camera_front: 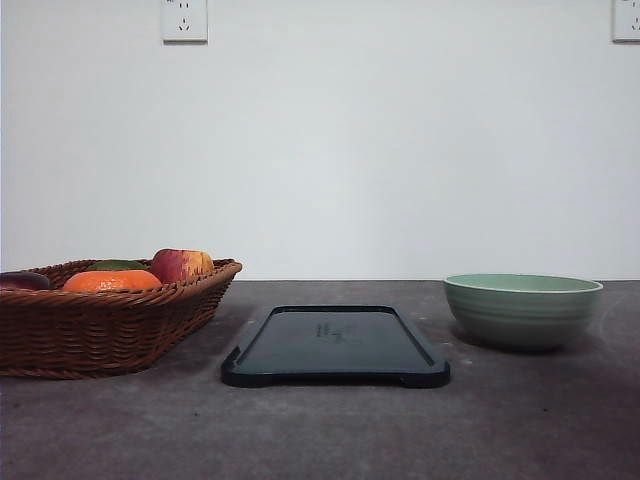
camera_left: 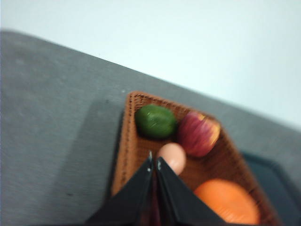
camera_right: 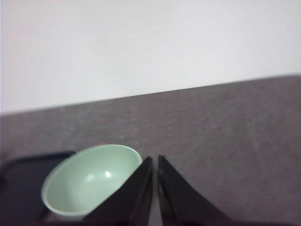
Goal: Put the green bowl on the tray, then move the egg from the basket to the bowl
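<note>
Here, basket held egg, lime, apple, orange. Green bowl sat empty on surface, right of bare tray. Both end effectors, left and right, clenched, grasping nothing.

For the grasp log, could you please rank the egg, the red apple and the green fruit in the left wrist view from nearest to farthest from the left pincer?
1. Egg, just beyond the left pincer.
2. Red apple, behind the egg.
3. Green fruit, in the basket's far corner; close to the apple's distance, hard to separate.

My green bowl sits upright at 3 o'clock of the bare black tray; the egg lies in the wicker basket at 9.
</note>
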Controlling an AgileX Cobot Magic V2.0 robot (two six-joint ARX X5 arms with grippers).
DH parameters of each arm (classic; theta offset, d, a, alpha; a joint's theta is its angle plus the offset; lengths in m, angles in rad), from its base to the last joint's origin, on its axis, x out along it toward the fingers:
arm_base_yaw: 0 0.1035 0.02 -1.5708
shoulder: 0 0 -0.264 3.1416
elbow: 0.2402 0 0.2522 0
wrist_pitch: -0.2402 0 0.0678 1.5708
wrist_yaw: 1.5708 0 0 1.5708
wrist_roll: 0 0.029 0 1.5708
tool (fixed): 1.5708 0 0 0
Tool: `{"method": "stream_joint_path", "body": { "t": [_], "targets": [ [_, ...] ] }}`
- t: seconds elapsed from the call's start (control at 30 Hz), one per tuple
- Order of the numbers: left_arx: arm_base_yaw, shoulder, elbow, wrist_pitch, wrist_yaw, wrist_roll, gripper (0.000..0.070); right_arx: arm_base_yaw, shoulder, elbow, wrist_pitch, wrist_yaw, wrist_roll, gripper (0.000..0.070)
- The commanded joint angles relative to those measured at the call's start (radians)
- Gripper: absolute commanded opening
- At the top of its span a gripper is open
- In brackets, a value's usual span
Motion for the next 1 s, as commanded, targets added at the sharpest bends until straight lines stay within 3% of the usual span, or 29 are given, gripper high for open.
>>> {"method": "stream_joint_path", "body": {
  "t": [0.0,0.07,0.17,0.3,0.4,0.53,0.77,0.97],
  "targets": [
    [0.002,0.000,-0.019,0.042,0.000,-0.252,0.0000,0.002,0.000,-0.003,0.027,0.001,0.200,0.0009],
    [0.002,0.000,-0.013,0.081,0.000,-0.315,0.0000,0.002,0.000,-0.003,0.060,0.001,0.238,0.0008],
    [0.002,0.000,0.001,0.151,-0.001,-0.299,0.0001,0.002,0.000,-0.003,0.113,0.006,0.236,0.0005],
    [0.002,0.000,0.021,0.261,-0.002,-0.125,0.0001,0.002,0.000,0.000,0.160,0.001,0.190,0.0005],
    [0.002,0.003,0.059,0.266,-0.013,-0.036,0.0001,0.002,0.001,0.023,0.164,-0.013,0.162,0.0005],
    [0.002,0.037,0.162,0.194,-0.028,0.001,0.0001,0.002,0.016,0.088,0.142,-0.031,0.115,0.0005],
    [0.002,0.200,0.438,-0.083,-0.024,0.056,0.0001,0.002,0.128,0.279,0.014,-0.092,0.068,0.0005],
    [0.002,0.362,0.649,-0.230,0.065,0.137,0.0001,0.002,0.289,0.447,-0.115,-0.170,0.020,0.0005]
  ]
}}
